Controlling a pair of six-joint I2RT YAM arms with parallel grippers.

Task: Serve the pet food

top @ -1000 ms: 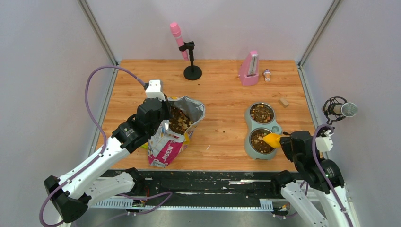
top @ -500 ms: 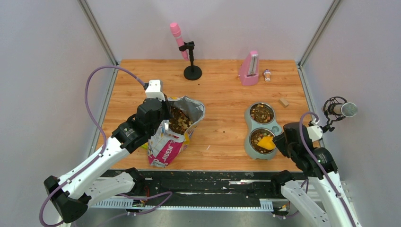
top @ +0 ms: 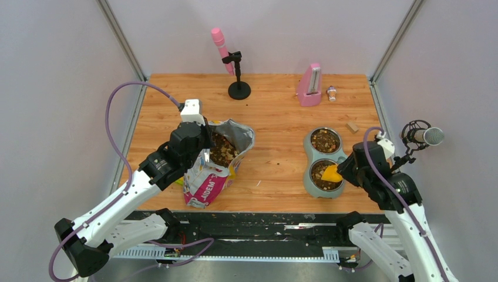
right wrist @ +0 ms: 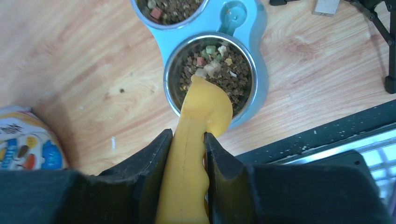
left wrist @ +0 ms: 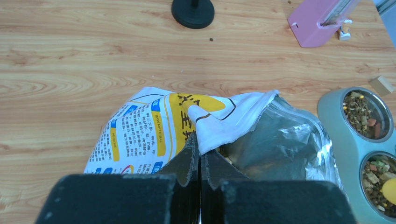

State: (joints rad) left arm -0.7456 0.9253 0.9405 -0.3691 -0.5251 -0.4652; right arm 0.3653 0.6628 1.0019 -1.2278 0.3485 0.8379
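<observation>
Pet food: brown and tan kibble point(right wrist: 236, 79) lies in the feeder's point(right wrist: 236, 14) near bowl point(right wrist: 169, 84), with a few green, pink and pale bits on top. There's more down in the open bag point(left wrist: 154, 126), well off the feeder's left side.
Scoop: the yellow scoop point(right wrist: 205, 105) has its tip down over that near bowl, at or just touching the kibble. I can't tell whether anything is left inside it.
Right hand: it point(right wrist: 187, 136) is at the feeder's near edge, its two fingers clamped tight on the scoop's handle, one on each flank.
Relation that matters: the food lies straight ahead of the right hand, just beyond the scoop's tip. The scoop's long axis runs from the hand across the near bowl toward the feeder's middle, so any tipping or drawing back goes along that line.
Nearer arm: the right, by far.
Left hand: it point(left wrist: 200, 151) is well apart from the feeder, fingers pinched together on the folded white lip of the bag, holding its mouth open toward the feeder.
Step in hand: looks like emptying a scoopful into the near bowl.
Table: the wooden table point(top: 282, 111) carries a few stray crumbs between bag and feeder.
</observation>
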